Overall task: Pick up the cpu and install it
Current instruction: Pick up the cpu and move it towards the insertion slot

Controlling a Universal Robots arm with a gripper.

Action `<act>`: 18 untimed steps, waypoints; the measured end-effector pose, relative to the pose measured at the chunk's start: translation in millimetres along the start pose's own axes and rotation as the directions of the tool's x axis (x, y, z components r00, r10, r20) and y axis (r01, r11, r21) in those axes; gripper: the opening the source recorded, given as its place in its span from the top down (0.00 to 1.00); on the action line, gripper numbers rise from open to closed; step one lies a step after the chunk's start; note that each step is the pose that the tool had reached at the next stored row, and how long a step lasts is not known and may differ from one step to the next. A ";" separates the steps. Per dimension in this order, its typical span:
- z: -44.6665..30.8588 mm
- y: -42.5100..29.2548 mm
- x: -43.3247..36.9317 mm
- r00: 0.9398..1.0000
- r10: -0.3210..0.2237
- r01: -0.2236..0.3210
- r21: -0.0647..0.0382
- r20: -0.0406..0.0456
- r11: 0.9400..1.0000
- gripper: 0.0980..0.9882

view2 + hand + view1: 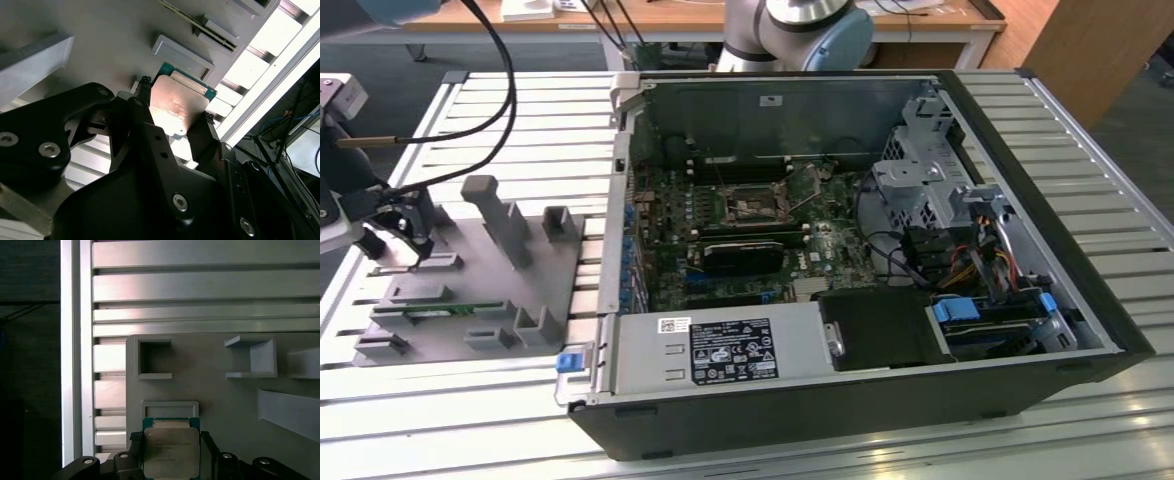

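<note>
The gripper (170, 438) holds the cpu (171, 452) by two side edges between its black fingers (199, 137), at the grey tray (225, 405); the chip looks light, stiff, slippery and easy to hurt.

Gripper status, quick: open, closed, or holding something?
Gripper: closed on the cpu, with a finger against each of two opposite edges, above the grey parts tray.

cpu (171, 452): square, silver lid, green edge; was clamped between end effector (170, 436) fingers over grey tray (220, 390), exterior view's left.
</note>
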State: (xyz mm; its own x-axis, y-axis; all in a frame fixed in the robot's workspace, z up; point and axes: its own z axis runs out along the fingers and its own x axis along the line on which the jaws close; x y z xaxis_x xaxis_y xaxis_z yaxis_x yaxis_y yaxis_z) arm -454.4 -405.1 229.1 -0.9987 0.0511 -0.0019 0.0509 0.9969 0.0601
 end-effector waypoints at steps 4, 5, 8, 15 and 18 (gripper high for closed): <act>-1.3 0.1 0.0 1.000 0.000 0.000 0.000 0.000 1.000 0.50; -1.6 0.1 0.0 1.000 0.000 0.000 0.000 0.000 1.000 0.50; -2.7 0.2 0.0 1.000 0.000 0.000 0.000 0.000 1.000 0.50; -6.2 0.5 0.0 1.000 0.000 0.000 0.000 0.000 1.000 0.50; -8.8 0.9 0.0 1.000 0.000 0.000 0.000 0.000 1.000 0.50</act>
State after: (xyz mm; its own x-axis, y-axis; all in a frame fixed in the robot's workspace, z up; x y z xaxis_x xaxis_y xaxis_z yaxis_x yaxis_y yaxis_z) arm -454.4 -404.8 237.9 -0.9987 0.0511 -0.0018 0.0509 0.9969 0.0600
